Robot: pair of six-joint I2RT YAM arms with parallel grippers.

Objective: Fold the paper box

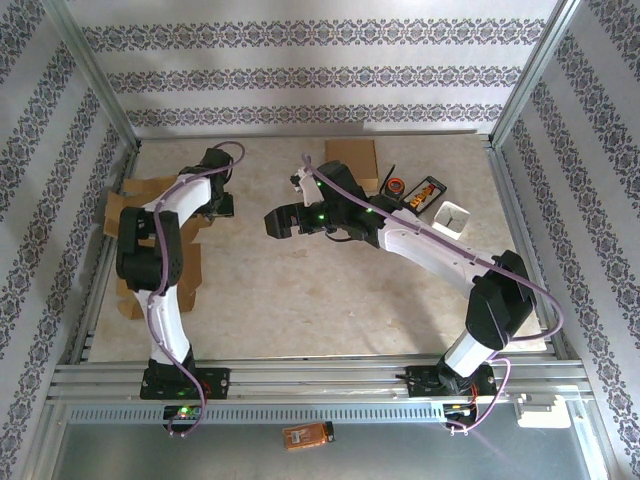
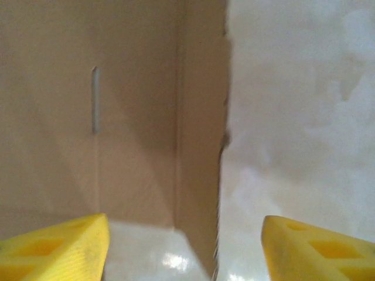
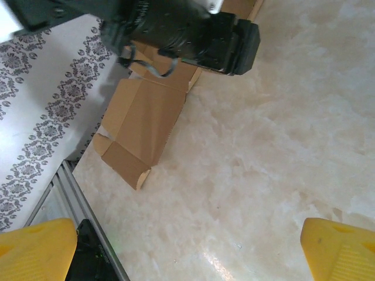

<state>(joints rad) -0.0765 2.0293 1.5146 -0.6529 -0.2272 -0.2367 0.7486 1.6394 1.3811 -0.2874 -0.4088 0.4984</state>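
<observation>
The paper box (image 1: 118, 205) is brown cardboard lying mostly flat along the table's left side, partly under my left arm. My left gripper (image 1: 222, 205) hovers at its far right corner. In the left wrist view a raised flap of the box (image 2: 135, 117) stands upright, its edge running down between the yellow fingers (image 2: 58, 249); the left gripper (image 2: 184, 252) is open and touches nothing. My right gripper (image 1: 272, 222) hangs open over bare table near the middle. Its wrist view shows the box (image 3: 143, 120) with a small end flap turned up, and nothing between the right gripper (image 3: 187, 252) fingers.
A second flat cardboard piece (image 1: 350, 158) lies at the back centre. An orange tape roll (image 1: 395, 187), a black packet (image 1: 425, 193) and a white cup (image 1: 453, 217) sit at the back right. Metal frame rails (image 3: 76, 199) border the table's left side.
</observation>
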